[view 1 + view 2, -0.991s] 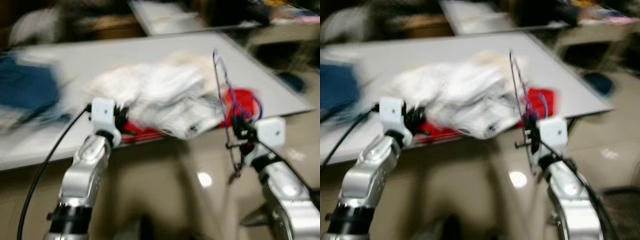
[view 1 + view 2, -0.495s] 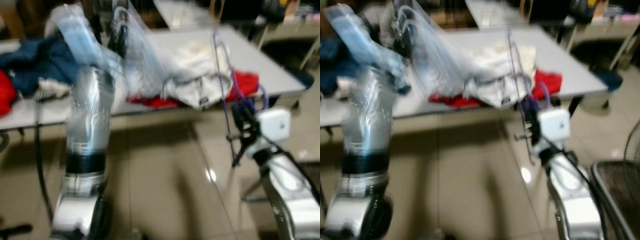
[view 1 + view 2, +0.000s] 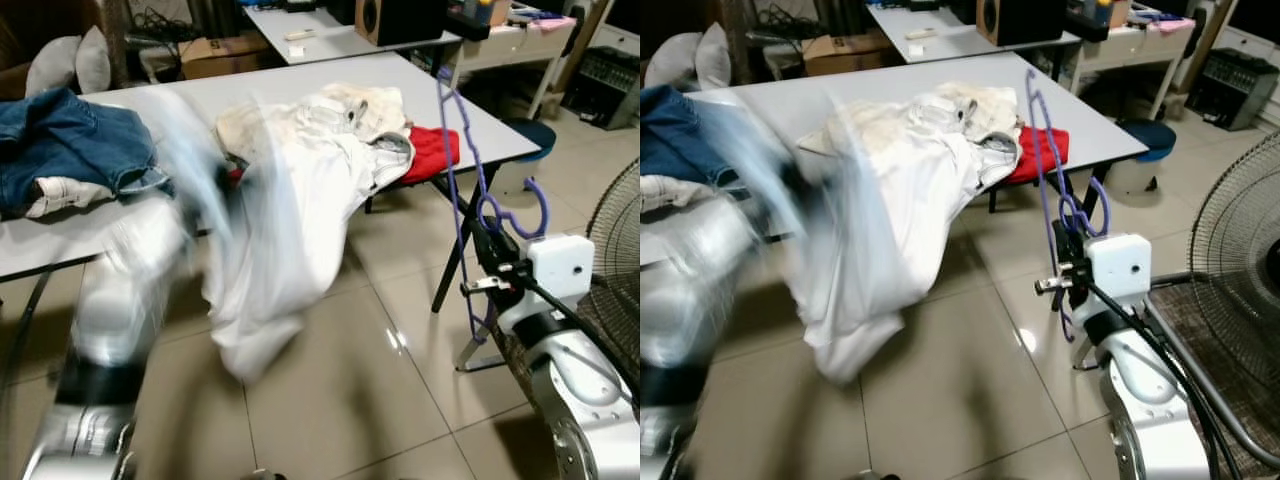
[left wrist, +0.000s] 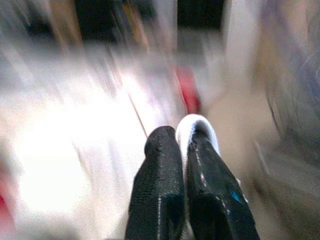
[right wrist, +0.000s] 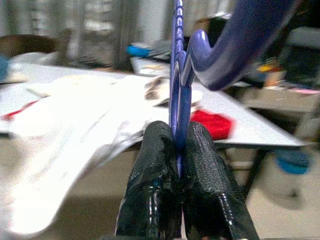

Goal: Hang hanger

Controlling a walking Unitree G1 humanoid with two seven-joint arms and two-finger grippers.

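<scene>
My right gripper (image 5: 175, 132) is shut on the purple hanger (image 3: 456, 160), which stands upright at the right with its hook (image 3: 510, 200) beside the wrist. In the eye views that gripper (image 3: 1065, 268) is off the table's near corner. A white garment (image 3: 290, 220) hangs from the grey table (image 3: 150, 110) toward the floor. My left gripper (image 4: 183, 136) is shut on a fold of that white garment (image 4: 196, 124). The left arm (image 3: 130, 270) is a blur in front of the table.
Blue jeans (image 3: 60, 140) lie at the table's left and a red cloth (image 3: 430, 150) near its right corner. A standing fan (image 3: 1240, 220) is close on my right. A second table (image 3: 330, 40) stands behind. Tiled floor (image 3: 380, 400) lies ahead.
The camera has pulled back from the table. My left arm swung up, then down, dragging the white garment off the table's edge. The right gripper has kept hold of the hanger.
</scene>
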